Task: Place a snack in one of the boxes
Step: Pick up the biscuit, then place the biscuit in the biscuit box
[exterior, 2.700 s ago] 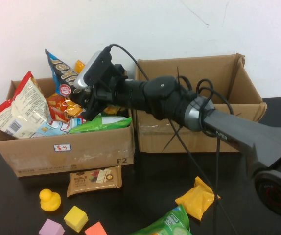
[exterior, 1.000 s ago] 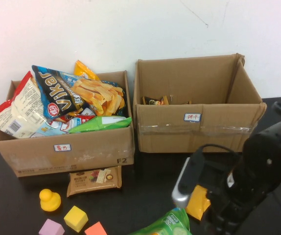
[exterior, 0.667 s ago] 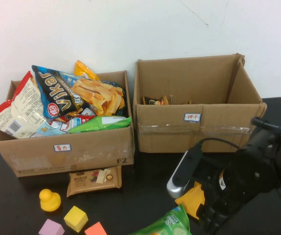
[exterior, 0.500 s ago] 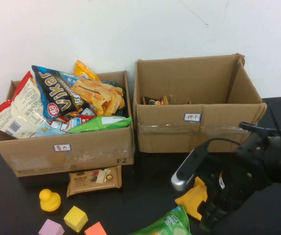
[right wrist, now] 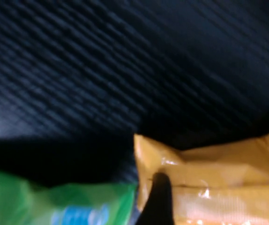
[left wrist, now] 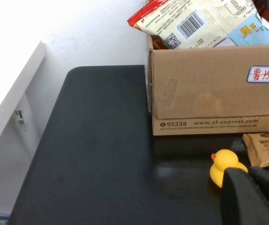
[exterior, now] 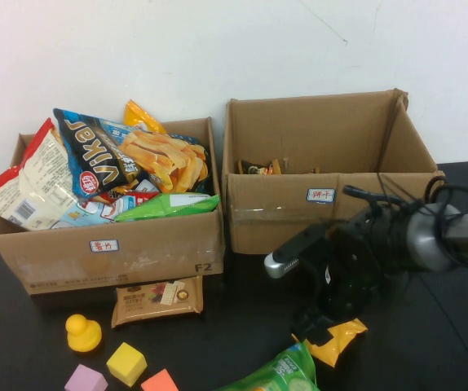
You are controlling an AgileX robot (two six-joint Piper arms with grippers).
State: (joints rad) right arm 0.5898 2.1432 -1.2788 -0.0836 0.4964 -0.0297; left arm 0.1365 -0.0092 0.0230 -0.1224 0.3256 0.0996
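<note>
Right arm reaches in from the right, wrist bent down; right gripper [exterior: 315,326] low over the near table. Left gripper [left wrist: 254,197] parked near left.

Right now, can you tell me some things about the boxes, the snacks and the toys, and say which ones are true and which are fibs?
1. The left box is stuffed with snack bags. True.
2. The yellow snack bag lies inside the right box. False: it lies on the table in front of that box, under the right pincer.
3. A yellow duck sits on the table in front of the left box. True.
4. The right box is full to the brim. False: only a few small packets show at its bottom.
5. The left pincer is away from the duck. True.
</note>
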